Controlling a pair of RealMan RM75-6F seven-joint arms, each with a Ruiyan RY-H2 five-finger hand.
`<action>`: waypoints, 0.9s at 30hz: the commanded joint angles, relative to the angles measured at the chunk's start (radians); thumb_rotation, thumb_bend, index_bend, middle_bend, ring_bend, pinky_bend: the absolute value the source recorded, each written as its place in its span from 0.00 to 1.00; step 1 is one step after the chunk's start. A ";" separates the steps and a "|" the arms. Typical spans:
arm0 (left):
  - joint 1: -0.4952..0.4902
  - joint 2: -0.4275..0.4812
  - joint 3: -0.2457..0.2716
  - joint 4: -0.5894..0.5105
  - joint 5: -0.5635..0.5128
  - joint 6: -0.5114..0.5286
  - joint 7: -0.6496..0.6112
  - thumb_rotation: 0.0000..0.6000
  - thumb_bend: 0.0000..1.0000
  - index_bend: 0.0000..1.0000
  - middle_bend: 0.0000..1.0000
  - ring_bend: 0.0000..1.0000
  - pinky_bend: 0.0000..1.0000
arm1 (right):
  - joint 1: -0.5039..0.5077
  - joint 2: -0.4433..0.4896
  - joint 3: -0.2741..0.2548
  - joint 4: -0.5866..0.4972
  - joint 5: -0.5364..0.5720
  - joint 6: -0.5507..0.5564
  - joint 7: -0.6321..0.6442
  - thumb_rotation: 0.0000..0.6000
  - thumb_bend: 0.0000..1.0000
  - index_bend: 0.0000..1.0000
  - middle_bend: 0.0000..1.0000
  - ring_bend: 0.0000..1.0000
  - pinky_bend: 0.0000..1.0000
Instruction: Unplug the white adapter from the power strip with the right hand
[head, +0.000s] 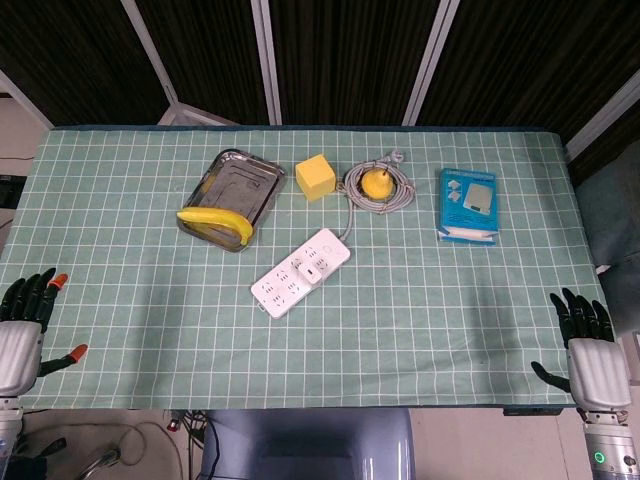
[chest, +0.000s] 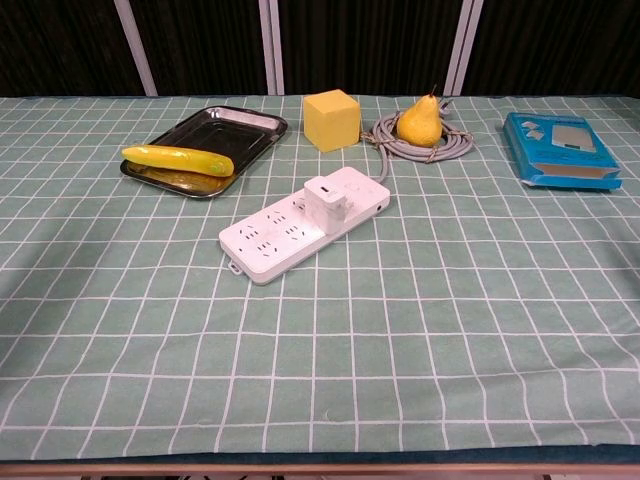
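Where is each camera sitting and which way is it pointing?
Head view: high above the near table edge, looking steeply down on the whole table; the left robot hand and right robot hand show at the bottom corners, both open, holding nothing.
Chest view: low at the near edge, looking across the table toward the dark back wall; nothing of the robot shows.
Both show the power strip with the white adapter plugged in.

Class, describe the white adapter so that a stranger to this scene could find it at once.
Start at the green checked table and find the white power strip lying at its middle. The adapter is the small white block plugged in near the strip's cord end, the only thing standing up from its flat sockets.
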 joint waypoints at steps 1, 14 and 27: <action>0.000 -0.001 0.000 0.000 0.000 0.000 0.001 1.00 0.00 0.00 0.00 0.00 0.00 | 0.000 0.000 0.000 0.000 -0.001 0.000 0.000 1.00 0.13 0.00 0.00 0.00 0.00; -0.018 -0.023 0.038 -0.024 0.063 -0.034 0.059 1.00 0.21 0.00 0.00 0.00 0.03 | 0.003 -0.001 -0.007 -0.011 -0.014 -0.006 -0.009 1.00 0.13 0.00 0.00 0.00 0.00; -0.220 -0.087 0.010 -0.169 0.061 -0.358 0.321 1.00 0.58 0.01 0.00 0.00 0.08 | 0.091 0.067 0.063 -0.161 -0.005 -0.073 -0.124 1.00 0.13 0.00 0.00 0.00 0.00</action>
